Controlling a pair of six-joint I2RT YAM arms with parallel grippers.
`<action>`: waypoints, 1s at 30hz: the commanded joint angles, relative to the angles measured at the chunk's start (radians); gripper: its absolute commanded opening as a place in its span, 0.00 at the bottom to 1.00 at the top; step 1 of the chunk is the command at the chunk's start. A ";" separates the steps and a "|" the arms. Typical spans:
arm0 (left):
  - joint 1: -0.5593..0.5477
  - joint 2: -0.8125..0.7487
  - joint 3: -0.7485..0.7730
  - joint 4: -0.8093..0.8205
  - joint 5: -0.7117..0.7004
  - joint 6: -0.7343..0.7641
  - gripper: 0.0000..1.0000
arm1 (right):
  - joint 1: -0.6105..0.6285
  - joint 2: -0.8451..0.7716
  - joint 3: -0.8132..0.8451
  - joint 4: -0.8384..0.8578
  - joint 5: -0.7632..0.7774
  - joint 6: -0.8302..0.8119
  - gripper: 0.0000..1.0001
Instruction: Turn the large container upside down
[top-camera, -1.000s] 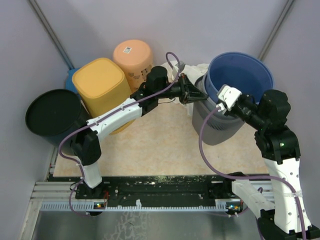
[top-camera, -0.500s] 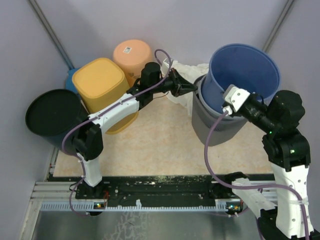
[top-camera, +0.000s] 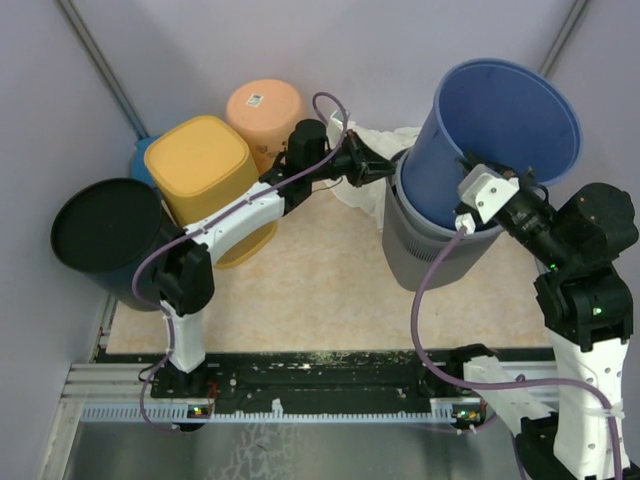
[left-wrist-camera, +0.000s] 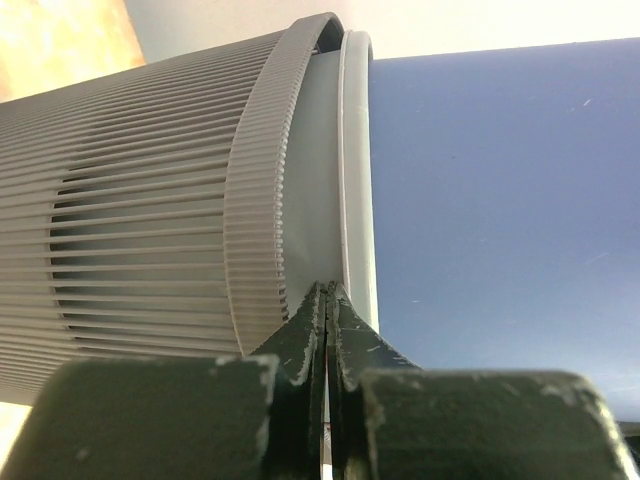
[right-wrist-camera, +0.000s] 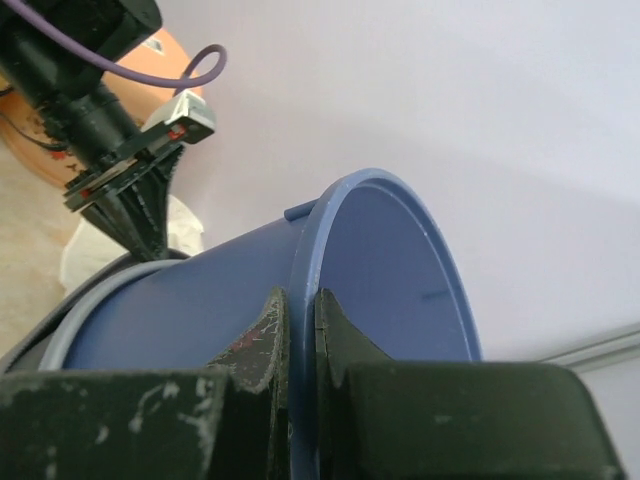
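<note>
The right pincer is closed narrowly on the rim of the blue bucket, one finger inside the wall and one outside. The bucket stands tilted at the right rear of the bench, mouth up, with its base nested in the grey bin. The left pincer is fully closed, holds nothing, and touches the grey bin's rim with its tips, just beside the blue wall.
</note>
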 joint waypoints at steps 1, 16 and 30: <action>-0.027 0.042 0.012 -0.075 -0.002 0.046 0.00 | 0.017 -0.020 0.079 0.269 0.031 -0.096 0.00; -0.024 0.047 0.178 -0.215 -0.059 0.220 0.00 | 0.016 -0.072 0.048 0.456 0.078 -0.078 0.00; -0.022 -0.013 0.300 -0.310 -0.126 0.401 0.47 | 0.017 -0.109 -0.022 0.567 0.261 0.039 0.00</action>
